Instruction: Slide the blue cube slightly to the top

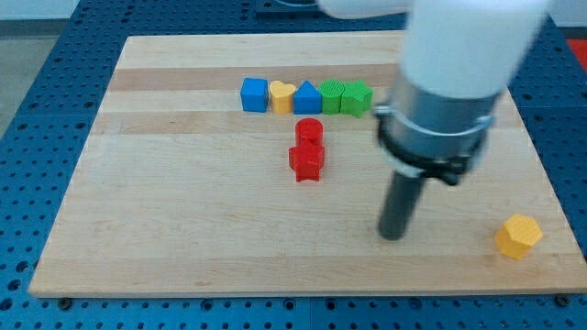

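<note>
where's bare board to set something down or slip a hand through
Free: the whole left of the board, and the bottom strip below the red star. Some room lies between my tip and the yellow block. Crowded: the top row from blue cube to green blocks, with the red cylinder beneath.

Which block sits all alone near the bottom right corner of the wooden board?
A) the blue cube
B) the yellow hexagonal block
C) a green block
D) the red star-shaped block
B: the yellow hexagonal block lies by itself at the view's bottom right, to the right of my tip, while the blue cube heads the row near the view's top.
</note>
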Controlling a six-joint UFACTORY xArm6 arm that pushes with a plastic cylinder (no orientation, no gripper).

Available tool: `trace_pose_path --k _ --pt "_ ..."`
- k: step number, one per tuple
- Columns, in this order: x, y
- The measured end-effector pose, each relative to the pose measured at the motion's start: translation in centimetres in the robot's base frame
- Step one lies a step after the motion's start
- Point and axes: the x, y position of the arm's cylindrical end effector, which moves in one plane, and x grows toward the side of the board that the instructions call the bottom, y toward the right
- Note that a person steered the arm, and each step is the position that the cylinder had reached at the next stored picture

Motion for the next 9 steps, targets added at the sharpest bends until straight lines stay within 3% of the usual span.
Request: trace_pose_path --k 2,3,5,9 --pt "-2.4 -10.5" --pt "-6.1 -13.4" --pt "-13.3 -14.0" --pt "-22.2 -14.9"
